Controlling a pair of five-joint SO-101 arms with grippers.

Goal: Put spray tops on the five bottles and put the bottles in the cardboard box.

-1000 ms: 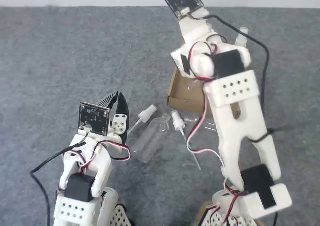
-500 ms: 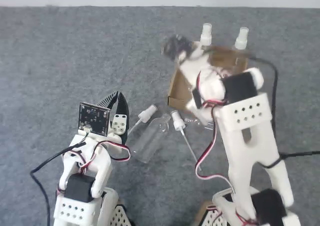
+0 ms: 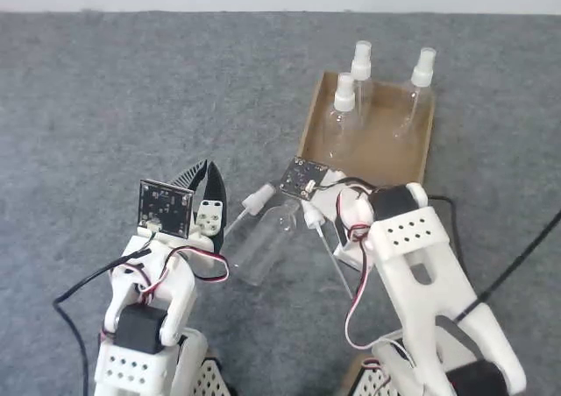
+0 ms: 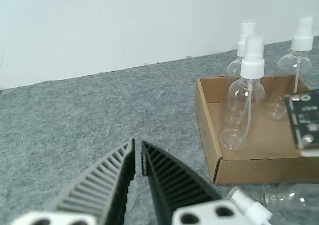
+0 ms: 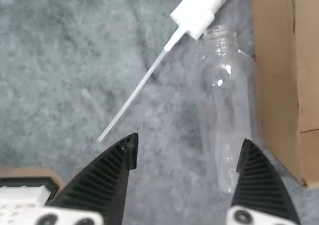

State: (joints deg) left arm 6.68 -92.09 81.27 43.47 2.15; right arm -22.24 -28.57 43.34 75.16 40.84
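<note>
While three capped bottles (image 4: 247,93) stand in the cardboard box (image 4: 239,168), the right gripper (image 5: 189,141) gapes wide, empty, over a lying uncapped bottle (image 5: 224,110) that its arm covers from above; the left gripper (image 4: 138,145) is closed, empty.

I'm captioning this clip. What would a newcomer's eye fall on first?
Three clear bottles with white spray tops stand upright in the cardboard box at the far side of the grey mat. Nearer the arms, the right gripper hangs open above an uncapped bottle and a loose spray top lying there.
</note>
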